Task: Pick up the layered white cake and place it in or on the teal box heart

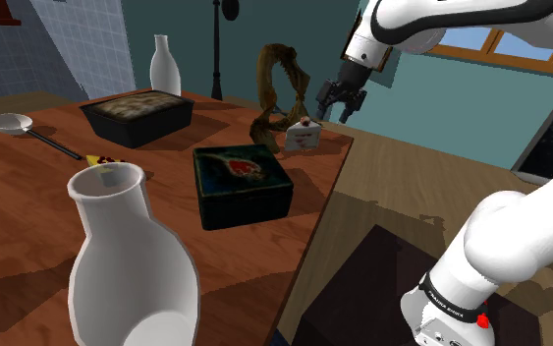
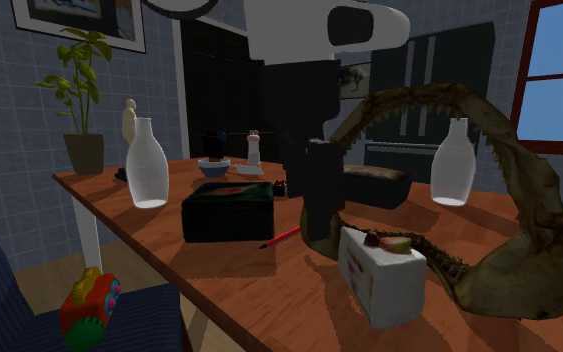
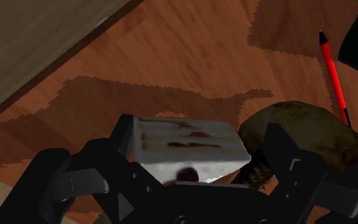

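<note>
Hovering over the table's right edge in the shoulder view, the gripper hangs just above the cake slice. We see its fingers spread. In the wrist view they stand on either side of the slice. One is clearly apart from it, and the other is so close that we cannot tell whether it touches. The gripper's own black body hides the near end of the slice there, so we make out only white layers with reddish streaks and a dark blob on top. The slice rests on the wood, just beside the bone jaw. The teal box lies apart from it, nearer and to the shoulder view's left. Its top bears a reddish mark we cannot read. A red pen lies beyond the jaw, one end hidden behind the bone. The white vase nearest the shoulder camera is cut off by the lower edge.
</note>
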